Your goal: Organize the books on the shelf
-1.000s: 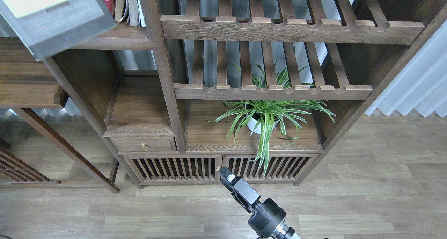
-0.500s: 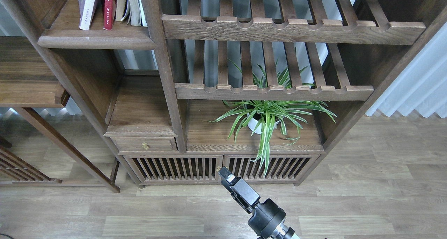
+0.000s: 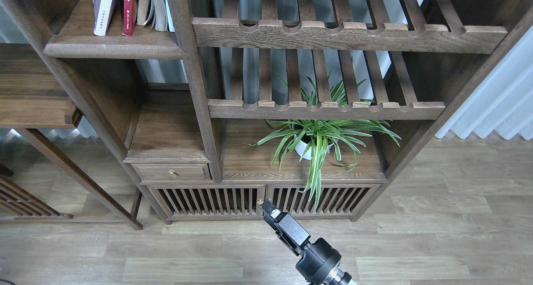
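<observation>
The books (image 3: 129,6) are seen upright on the shelf (image 3: 112,49), upper left. The right gripper (image 3: 270,210) is held low, well apart below-right; its state cannot be told. No left gripper is seen.

A dark wooden bookcase (image 3: 195,110) stands on pale plank flooring (image 3: 437,226); white curtains (image 3: 495,106), probably, hang right.
</observation>
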